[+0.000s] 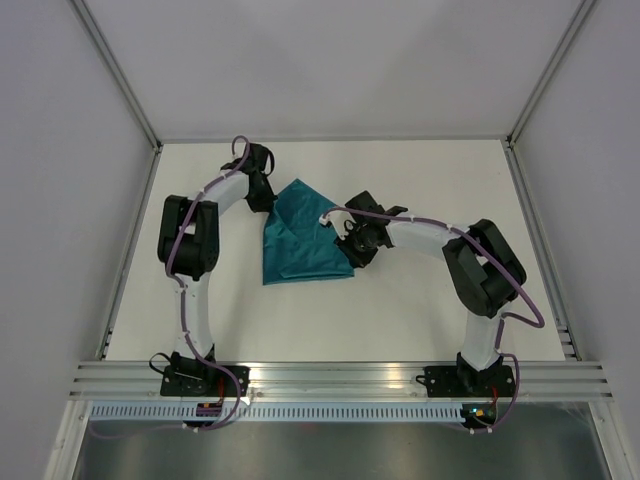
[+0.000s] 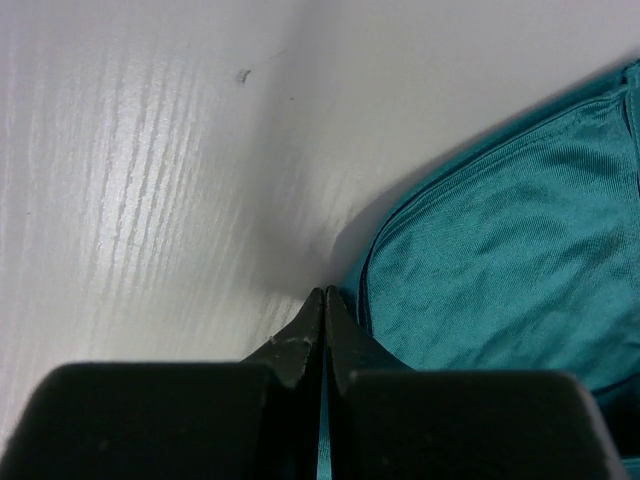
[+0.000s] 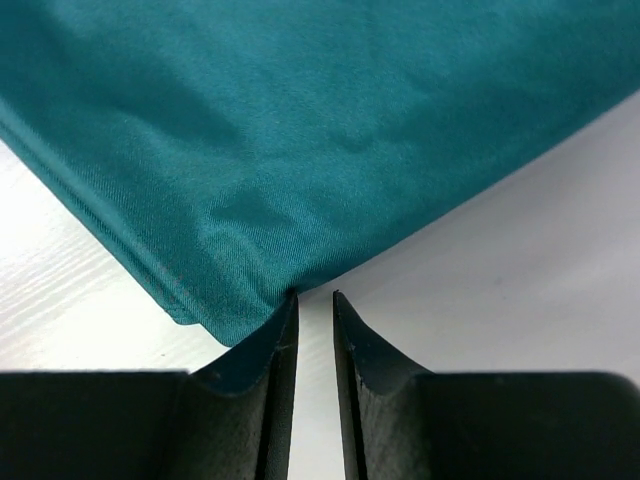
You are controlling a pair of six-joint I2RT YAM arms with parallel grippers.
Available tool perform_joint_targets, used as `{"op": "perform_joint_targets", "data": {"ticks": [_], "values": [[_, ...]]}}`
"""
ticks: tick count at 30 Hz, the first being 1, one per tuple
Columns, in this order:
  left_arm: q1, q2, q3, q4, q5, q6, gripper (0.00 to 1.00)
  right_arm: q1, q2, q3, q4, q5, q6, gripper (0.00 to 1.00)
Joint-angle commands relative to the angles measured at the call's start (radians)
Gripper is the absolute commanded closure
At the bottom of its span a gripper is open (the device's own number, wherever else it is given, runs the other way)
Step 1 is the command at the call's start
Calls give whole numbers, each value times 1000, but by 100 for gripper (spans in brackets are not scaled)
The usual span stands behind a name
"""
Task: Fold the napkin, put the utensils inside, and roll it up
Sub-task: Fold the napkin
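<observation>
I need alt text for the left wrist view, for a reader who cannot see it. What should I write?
The left gripper has its black jaws shut on a thin edge of the teal napkin, which spreads to the right over the white table.

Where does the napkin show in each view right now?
Top external: napkin near centre of the white table.
Left wrist: napkin on the right, edge pinched in the left pincer.
Right wrist: napkin across the top, corner at the right pincer.
Shared landmark: the white table.
</observation>
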Motion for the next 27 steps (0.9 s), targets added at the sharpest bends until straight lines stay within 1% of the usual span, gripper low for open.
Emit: {"op": "perform_joint_targets", "data": {"ticks": [1,7,10,11,13,14,15,16,17,19,21,22,24,25,26,27], "values": [[-13,43,52,-54,29,53,98,16,-31,-1,-35,-3,15,74],[-10,49,79,-54,37,76,97,13,-50,-2,-46,43,33,73],[8,15,82,-51,40,86,87,-22,-71,-4,-51,48,47,69],[28,-17,76,-45,54,92,80,-33,-80,-2,-52,48,47,66],[54,-54,66,-19,69,100,73,-74,-114,1,-51,46,36,64],[77,-74,60,-17,77,106,66,-84,-126,7,-54,58,35,62],[89,-118,57,-11,89,112,64,-93,-149,15,-60,65,19,61],[105,-140,51,-3,113,131,56,-96,-161,21,-67,77,10,60],[106,-161,48,0,106,141,53,-96,-175,25,-69,80,7,54],[111,-229,40,6,98,168,49,-91,-221,24,-57,78,15,47],[113,-278,30,17,98,178,47,-81,-256,18,-41,86,2,44],[111,-326,10,37,98,181,45,-56,-270,10,-31,89,-31,43],[111,-382,-27,80,132,181,45,-23,-309,-34,15,89,-73,39],[103,-441,-65,93,141,181,44,19,-315,-50,35,98,-117,37],[100,-468,-84,121,144,188,43,43,-315,-62,66,138,-132,36],[94,-500,-104,133,141,191,43,69,-303,-58,65,144,-146,36]]}}
